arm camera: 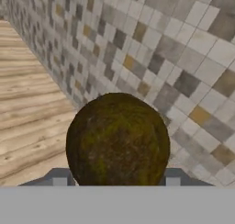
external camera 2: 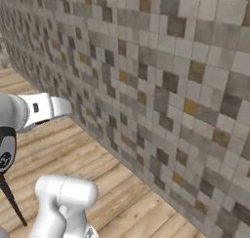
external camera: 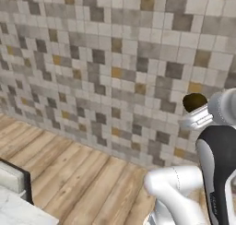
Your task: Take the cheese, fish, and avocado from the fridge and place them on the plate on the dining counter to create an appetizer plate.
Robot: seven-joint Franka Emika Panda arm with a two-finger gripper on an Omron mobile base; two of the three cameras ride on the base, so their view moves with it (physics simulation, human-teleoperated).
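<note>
Dark brown-black with an olive tinge, the avocado (arm camera: 118,140) sits gripped between the two fingers of our gripper (arm camera: 117,179), held up in the air. Behind it we see a mosaic tile wall (external camera: 106,58) of grey, white and ochre squares, above a wooden plank floor (external camera: 69,173).

- Wall (external camera: 106,58), mosaic tile in grey, white, dark grey and ochre squares, running across the far side
- Floor (external camera: 69,173), light wood planks, near side, meeting the wall's base
</note>
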